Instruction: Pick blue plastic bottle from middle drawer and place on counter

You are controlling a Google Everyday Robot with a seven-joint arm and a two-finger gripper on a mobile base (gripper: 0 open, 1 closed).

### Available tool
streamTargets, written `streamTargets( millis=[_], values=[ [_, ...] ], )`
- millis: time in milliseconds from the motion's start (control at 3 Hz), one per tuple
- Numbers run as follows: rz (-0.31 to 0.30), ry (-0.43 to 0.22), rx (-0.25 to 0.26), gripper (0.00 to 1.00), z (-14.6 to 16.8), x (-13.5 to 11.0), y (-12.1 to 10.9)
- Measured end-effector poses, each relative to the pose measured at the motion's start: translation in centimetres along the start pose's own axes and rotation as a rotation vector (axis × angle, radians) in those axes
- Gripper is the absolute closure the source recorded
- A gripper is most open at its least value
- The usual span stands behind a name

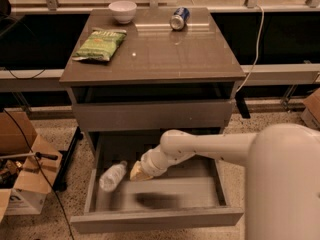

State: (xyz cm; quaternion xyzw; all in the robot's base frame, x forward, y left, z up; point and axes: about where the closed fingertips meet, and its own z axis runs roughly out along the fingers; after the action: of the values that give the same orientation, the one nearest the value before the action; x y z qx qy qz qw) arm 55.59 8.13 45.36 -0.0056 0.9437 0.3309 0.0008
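The blue plastic bottle (111,177) is small and clear with a pale label. It hangs tilted over the left side of the open middle drawer (155,218), its cap end toward my gripper (131,173). The gripper, with tan fingers (138,173), is shut on the bottle's upper end and holds it above the drawer floor. My white arm reaches in from the right. The glossy grey-brown counter (165,54) is the cabinet top above.
On the counter lie a green snack bag (100,44), a white bowl (122,10) and a blue soda can (178,18) on its side. A taller grey drawer front (155,115) overhangs the middle drawer. Cardboard boxes (25,179) and cables sit on the floor at left.
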Motion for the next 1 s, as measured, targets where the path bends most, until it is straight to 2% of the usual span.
streamTargets(
  millis=[333, 667, 1000],
  values=[
    [-0.077, -0.081, -0.133, 1.00, -4.1, 1.8, 1.8],
    [-0.053, -0.205, -0.180, 0.73, -10.7, 2.0, -2.1],
    [-0.053, -0.225, -0.188, 0.50, -11.8, 1.3, -2.9]
  ],
)
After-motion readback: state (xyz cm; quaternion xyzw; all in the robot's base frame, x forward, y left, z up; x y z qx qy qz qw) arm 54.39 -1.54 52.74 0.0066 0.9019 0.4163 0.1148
